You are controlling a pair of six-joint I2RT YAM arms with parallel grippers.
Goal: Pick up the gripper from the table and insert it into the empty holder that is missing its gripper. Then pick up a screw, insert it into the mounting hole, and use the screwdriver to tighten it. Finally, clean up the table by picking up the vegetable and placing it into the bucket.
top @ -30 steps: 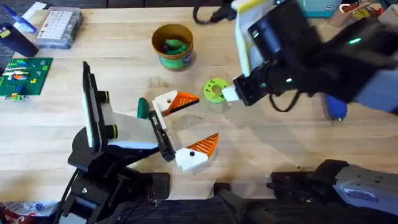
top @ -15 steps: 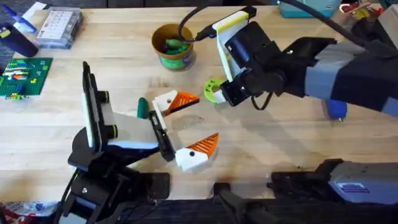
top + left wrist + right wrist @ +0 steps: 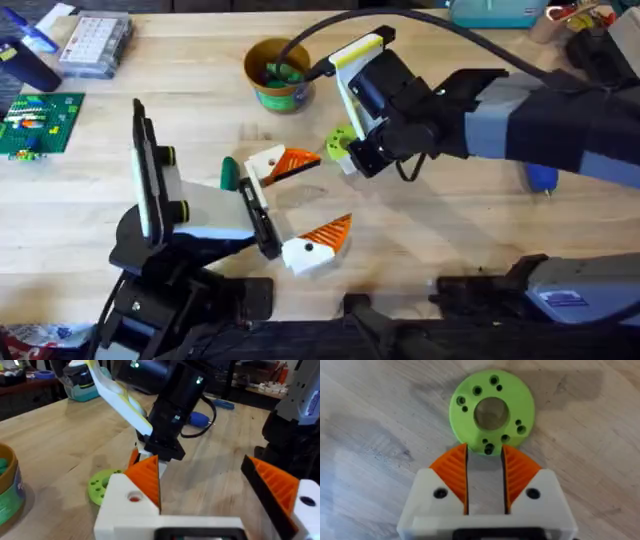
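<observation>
A lime-green ring is lying flat on the table, seen close in the right wrist view [image 3: 492,407] and also from the left wrist [image 3: 102,485]. My right gripper [image 3: 350,155] reaches in from the right. It stands open at the ring's near edge [image 3: 485,455], which lies just between its orange pads [image 3: 452,472]. My left gripper [image 3: 315,197] rests open and empty beside it [image 3: 200,467]. The mustard bucket [image 3: 278,72] stands behind the ring, with something green inside. The blue screwdriver [image 3: 541,178] lies at the right. The loose gripper, its holder and the screw are out of view.
A clear parts box [image 3: 95,42], a dark blue object [image 3: 25,58] and a green brick plate [image 3: 38,125] sit at the far left. The right arm's forearm [image 3: 540,110] spans the table's right half. Bare wood lies between the left gripper and the front edge.
My right arm has swung left and come down toward the green ring, so its fingertips now sit at the ring's edge. The left arm has not moved.
</observation>
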